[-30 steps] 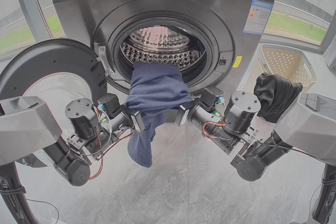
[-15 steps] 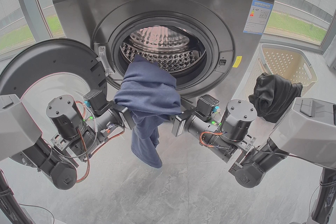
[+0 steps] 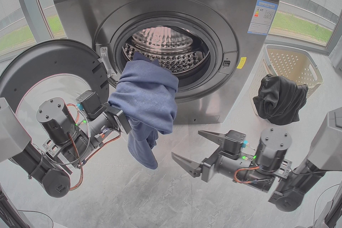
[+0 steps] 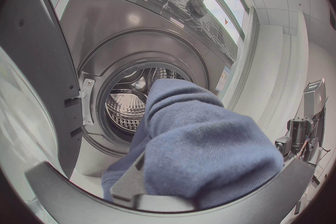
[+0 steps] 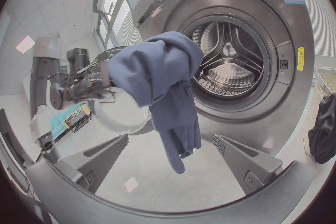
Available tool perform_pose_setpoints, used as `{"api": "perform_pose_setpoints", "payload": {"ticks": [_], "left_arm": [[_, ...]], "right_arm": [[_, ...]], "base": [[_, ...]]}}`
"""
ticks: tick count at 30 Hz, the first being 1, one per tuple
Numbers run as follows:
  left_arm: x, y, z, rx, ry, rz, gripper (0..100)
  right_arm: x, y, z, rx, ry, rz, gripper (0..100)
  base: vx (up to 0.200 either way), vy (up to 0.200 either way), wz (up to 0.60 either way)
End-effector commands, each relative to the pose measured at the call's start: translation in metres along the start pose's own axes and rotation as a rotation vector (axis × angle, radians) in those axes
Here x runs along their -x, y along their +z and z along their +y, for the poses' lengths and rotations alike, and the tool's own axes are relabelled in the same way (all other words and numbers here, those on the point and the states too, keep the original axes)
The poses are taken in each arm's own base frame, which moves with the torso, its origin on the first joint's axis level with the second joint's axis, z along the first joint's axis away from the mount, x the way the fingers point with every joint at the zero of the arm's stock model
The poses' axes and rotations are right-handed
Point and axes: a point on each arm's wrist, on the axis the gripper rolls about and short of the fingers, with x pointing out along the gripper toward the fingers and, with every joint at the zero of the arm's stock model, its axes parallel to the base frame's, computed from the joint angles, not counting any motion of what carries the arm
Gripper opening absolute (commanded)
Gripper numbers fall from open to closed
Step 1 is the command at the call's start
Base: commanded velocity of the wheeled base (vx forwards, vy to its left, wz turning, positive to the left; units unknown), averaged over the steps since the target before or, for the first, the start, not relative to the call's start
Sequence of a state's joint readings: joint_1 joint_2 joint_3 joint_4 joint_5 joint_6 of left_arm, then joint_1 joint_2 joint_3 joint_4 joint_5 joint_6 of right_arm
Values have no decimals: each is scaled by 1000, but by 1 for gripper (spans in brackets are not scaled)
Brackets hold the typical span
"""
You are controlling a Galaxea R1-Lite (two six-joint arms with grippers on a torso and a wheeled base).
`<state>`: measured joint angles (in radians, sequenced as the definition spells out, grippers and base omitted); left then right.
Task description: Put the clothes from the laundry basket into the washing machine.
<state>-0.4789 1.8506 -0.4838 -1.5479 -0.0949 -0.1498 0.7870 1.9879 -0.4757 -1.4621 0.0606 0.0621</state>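
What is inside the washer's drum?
Bare metal: the drum shows ribs and a perforated wall, with no clothes in the visible part. The blue garment hangs before the opening and hides part of the drum.

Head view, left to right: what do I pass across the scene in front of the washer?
Door, swung open → blue garment → right gripper, open → black garment.
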Motion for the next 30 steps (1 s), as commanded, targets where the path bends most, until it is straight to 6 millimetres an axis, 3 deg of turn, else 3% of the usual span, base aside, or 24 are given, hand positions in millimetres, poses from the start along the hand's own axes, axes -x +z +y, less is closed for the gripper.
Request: {"api": "perform_pose_setpoints", "payload": {"ticks": [1, 10, 30], "left_arm": [[20, 8, -6, 4, -9, 3, 0], [31, -6, -5, -10, -20, 78, 0], [33, -7, -5, -9, -17, 89, 0]], "right_arm": [[40, 22, -15, 4, -83, -69, 100], [41, 12, -50, -15, -215, -32, 100], [38, 8, -48, -30, -211, -24, 100]], "base": [[0, 0, 0], [0, 0, 0], [0, 0, 0]]}}
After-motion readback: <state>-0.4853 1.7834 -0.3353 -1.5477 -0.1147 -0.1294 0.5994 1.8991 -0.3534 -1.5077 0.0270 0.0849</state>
